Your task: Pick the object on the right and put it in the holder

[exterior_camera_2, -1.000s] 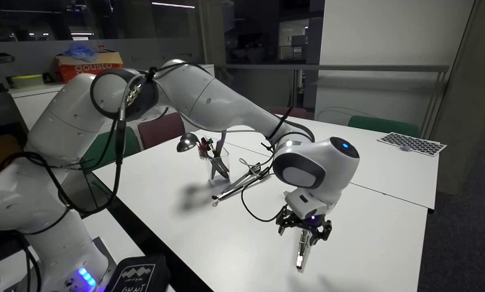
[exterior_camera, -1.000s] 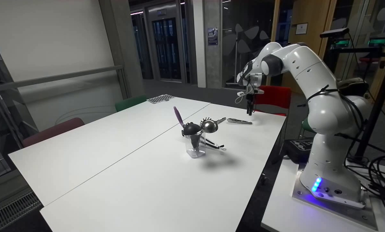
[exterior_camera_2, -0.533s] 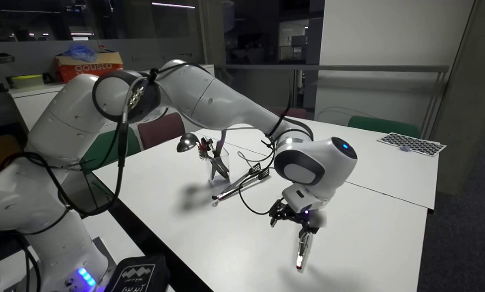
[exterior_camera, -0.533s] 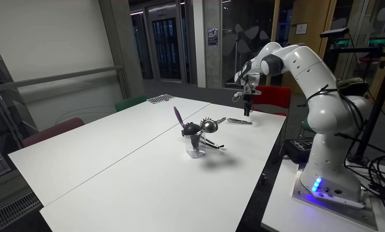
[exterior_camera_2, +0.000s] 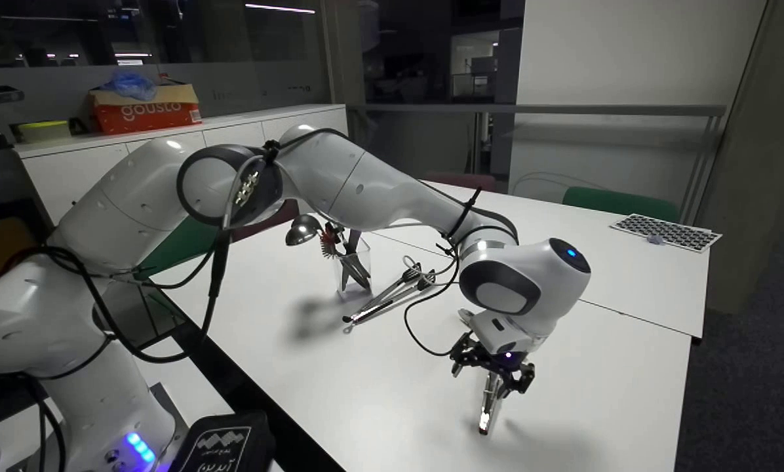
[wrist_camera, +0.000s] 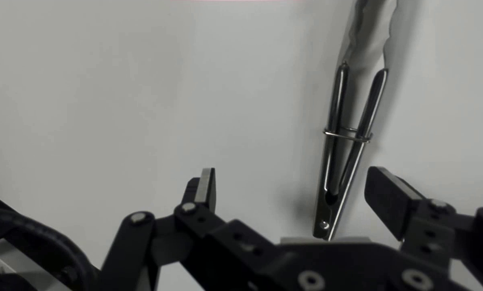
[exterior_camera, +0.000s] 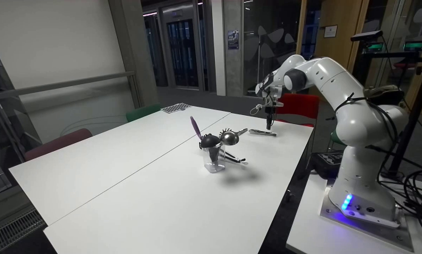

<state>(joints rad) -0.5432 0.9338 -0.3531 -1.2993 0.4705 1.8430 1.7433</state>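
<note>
A wide white bench (exterior_camera: 154, 208) stretches through both exterior views. A white jointed arm (exterior_camera: 338, 79), mounted on a separate small table (exterior_camera: 304, 222) alongside one edge, reaches over it. A red chair (exterior_camera: 301, 106) stands beyond the end edge, and a flat panel (exterior_camera_2: 677, 235) with a dark grid lies at that end's far corner.

The hand (wrist_camera: 290, 186) is low over the bench, pointing down, toward the corner where the end edge meets the edge beside the arm's base. It is released, its two fingers (wrist_camera: 391, 202) spread wide.

A clear cup (exterior_camera: 214, 168) stands upright on the half of the bench nearer the arm's base. A shiny ladle (exterior_camera: 229, 138), a black utensil (exterior_camera: 210, 141) with a rounded head and a purple handle (exterior_camera: 196, 127) lean out of it at angles. Slotted tongs (exterior_camera_2: 373, 309) lie flat just beside the cup; whether they touch it cannot be told.

Metal tongs (wrist_camera: 324, 212) lie on the bench below the hand, toward that same corner. In the wrist view their hinged end sits between the fingers, just beside the finger at that view's right, and their wavy heads run out past the top. A thin wire ring (wrist_camera: 348, 137) circles both legs, and a small rivet (wrist_camera: 324, 225) shines near the hinged tip.
</note>
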